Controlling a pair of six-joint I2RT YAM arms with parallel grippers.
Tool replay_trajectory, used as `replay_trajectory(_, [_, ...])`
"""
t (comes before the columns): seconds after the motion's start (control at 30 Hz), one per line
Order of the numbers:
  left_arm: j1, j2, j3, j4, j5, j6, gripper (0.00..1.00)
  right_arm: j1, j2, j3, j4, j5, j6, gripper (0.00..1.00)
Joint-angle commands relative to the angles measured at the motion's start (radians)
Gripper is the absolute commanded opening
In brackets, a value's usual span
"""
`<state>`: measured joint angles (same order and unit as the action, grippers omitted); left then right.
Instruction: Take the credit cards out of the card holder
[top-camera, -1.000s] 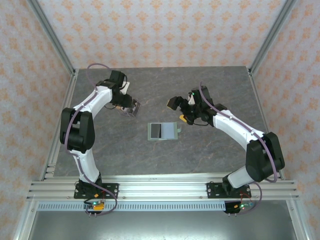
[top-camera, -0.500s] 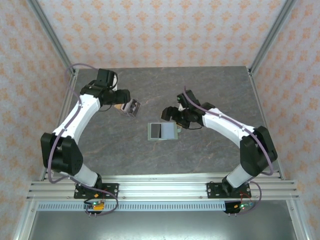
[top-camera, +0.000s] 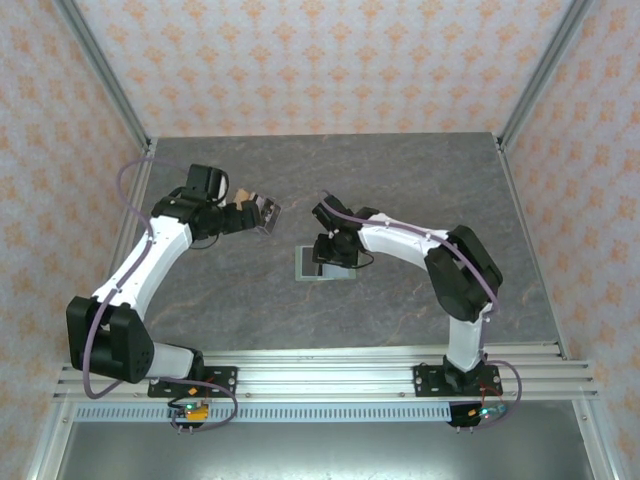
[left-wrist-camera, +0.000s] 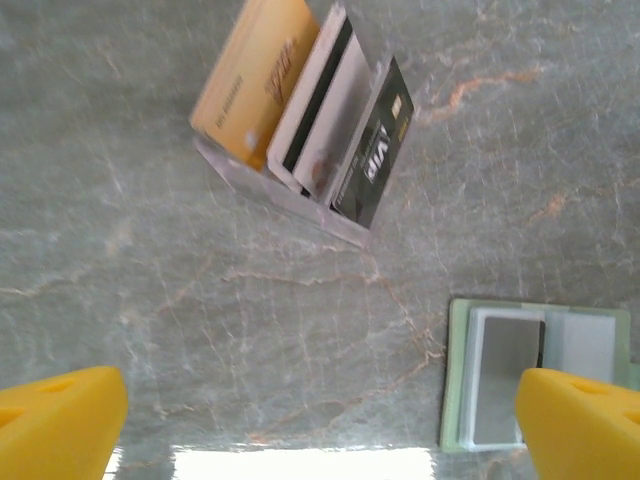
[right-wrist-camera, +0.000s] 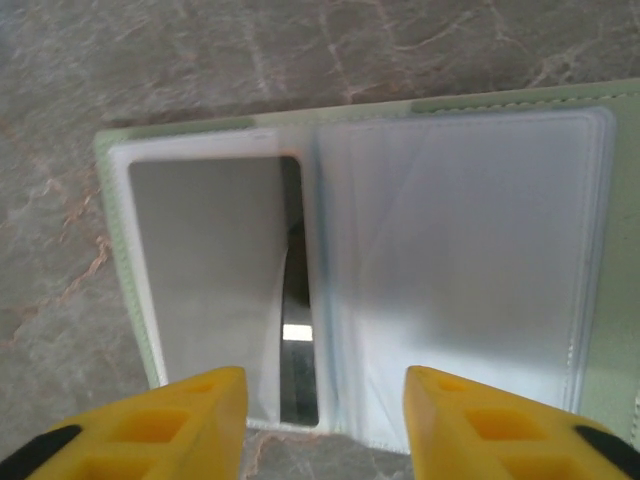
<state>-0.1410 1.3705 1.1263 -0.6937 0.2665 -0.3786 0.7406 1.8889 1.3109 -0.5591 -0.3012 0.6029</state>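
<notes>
The card holder (right-wrist-camera: 460, 250) lies open and flat on the grey stone-pattern table (top-camera: 420, 180), near its middle, with a pale grey card (right-wrist-camera: 205, 280) in its left clear pocket. The right gripper (right-wrist-camera: 325, 420) is directly over it, its yellow fingers (right-wrist-camera: 190, 420) partly apart and holding nothing. Up and to the left stands a clear slotted stand (left-wrist-camera: 290, 200) with a tan-orange card (left-wrist-camera: 255, 80), a pale card (left-wrist-camera: 320, 110) and a dark card (left-wrist-camera: 375, 150) upright in it. The left gripper (left-wrist-camera: 320, 425) is beside the stand, spread wide and empty.
</notes>
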Motion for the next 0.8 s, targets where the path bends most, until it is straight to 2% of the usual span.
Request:
replay_trajectory(0.0, [0.009,0.009,-0.035,0.050,0.101,-0.075,1.00,0.000,0.016,0.015,0.042,0.065,0.062,0.42])
replay_trajectory(0.17, [0.002,0.034,-0.057,0.080,0.178,-0.080,1.00,0.000,0.050,0.000,0.117,0.055,0.118,0.31])
replay_trajectory(0.23, [-0.009,0.057,-0.055,0.082,0.217,-0.076,1.00,0.001,0.051,-0.007,0.137,0.045,0.133,0.29])
replay_trajectory(0.37, [-0.048,0.089,-0.069,0.113,0.223,-0.090,0.99,-0.001,0.048,-0.033,0.151,0.060,0.141,0.28])
replay_trajectory(0.67, [-0.137,0.127,-0.088,0.172,0.229,-0.173,0.88,-0.005,0.072,-0.067,0.213,0.036,0.151,0.26])
replay_trajectory(0.77, [-0.169,0.167,-0.082,0.202,0.257,-0.217,0.84,-0.013,0.082,-0.086,0.265,-0.010,0.161,0.23])
